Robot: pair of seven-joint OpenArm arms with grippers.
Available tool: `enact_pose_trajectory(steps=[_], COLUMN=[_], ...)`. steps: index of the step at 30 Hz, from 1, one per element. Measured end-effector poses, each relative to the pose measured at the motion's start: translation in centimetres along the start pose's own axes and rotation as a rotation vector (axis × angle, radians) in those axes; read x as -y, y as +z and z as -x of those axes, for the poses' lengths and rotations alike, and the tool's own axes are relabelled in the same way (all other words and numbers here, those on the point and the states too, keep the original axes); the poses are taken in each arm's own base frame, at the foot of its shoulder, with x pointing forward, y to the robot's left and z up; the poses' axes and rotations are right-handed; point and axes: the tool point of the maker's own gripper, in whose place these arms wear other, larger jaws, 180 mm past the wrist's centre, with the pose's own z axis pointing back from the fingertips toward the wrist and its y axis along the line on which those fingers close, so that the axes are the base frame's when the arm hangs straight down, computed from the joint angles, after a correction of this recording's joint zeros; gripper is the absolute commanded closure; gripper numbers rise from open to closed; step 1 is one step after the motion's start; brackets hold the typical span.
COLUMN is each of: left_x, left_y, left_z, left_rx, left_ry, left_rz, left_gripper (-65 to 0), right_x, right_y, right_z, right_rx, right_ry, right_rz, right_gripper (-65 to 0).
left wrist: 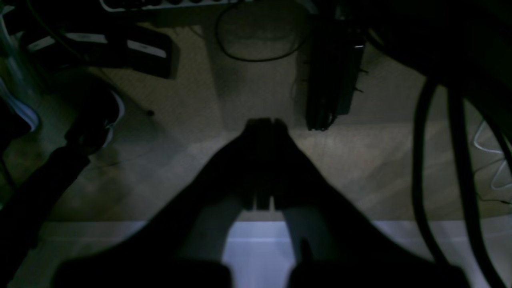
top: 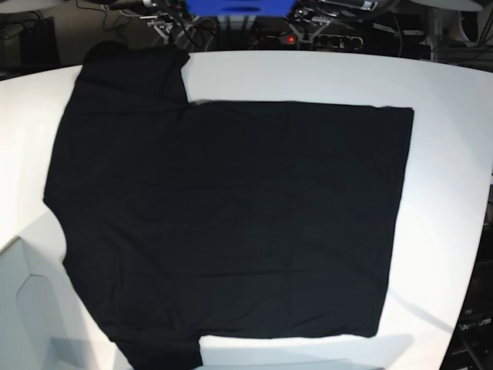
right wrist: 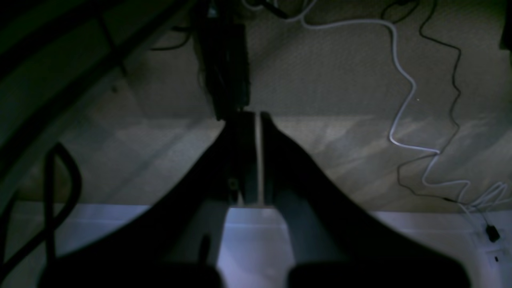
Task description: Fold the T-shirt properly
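the t-shirt (top: 231,223) is spread flat and unfolded across the white counter (top: 447,100), sleeves toward the base view's left, while the left tool (left wrist: 262,124) and right tool (right wrist: 250,116), both seen pressed together and empty, are parked off the counter edge, presumably leaving the cloth clear.

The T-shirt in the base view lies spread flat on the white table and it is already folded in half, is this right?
Not quite. The base view shows the T-shirt spread flat on the white table, but it is not folded: both sleeves and the full body lie open, with no fold made yet.
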Motion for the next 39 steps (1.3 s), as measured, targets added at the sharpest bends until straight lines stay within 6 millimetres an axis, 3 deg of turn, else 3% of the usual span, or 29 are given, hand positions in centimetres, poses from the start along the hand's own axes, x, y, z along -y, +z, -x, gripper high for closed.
enact_pose_trajectory(steps=[30,39], left_x=[0.0,0.2], left_y=[0.0,0.2], left_z=[0.4,2.2], left_rx=[-0.003,0.003], left_ry=[0.002,0.003], left_rz=[-0.001,0.004], left_gripper=[0.0,0.0], right_x=[-0.1,0.3], right_y=[0.0,0.2], right_z=[0.9,3.3], right_rx=[-0.007,0.010], right_ry=[-0.008,-0.004], right_rz=[-0.001,0.005], right_gripper=[0.0,0.0])
